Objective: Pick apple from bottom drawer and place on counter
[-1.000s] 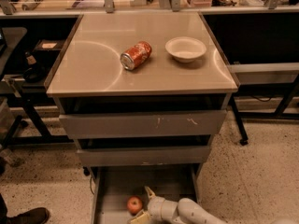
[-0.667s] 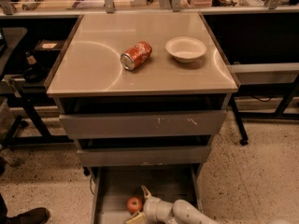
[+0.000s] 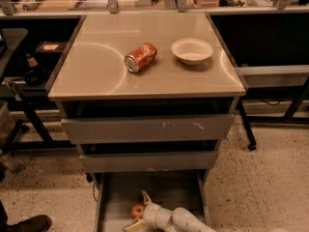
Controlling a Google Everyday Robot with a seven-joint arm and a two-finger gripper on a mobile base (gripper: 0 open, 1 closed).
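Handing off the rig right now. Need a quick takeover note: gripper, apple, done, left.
Gripper: low in the open bottom drawer, open, one finger on each side of the apple, not closed on it.
Apple: on the drawer floor, left of centre, not lifted.
Counter: holds a soda can on its side and a white bowl.
Done: drawer open, gripper lined up on the apple.
Left: close on the apple, lift it out, set it on the counter.
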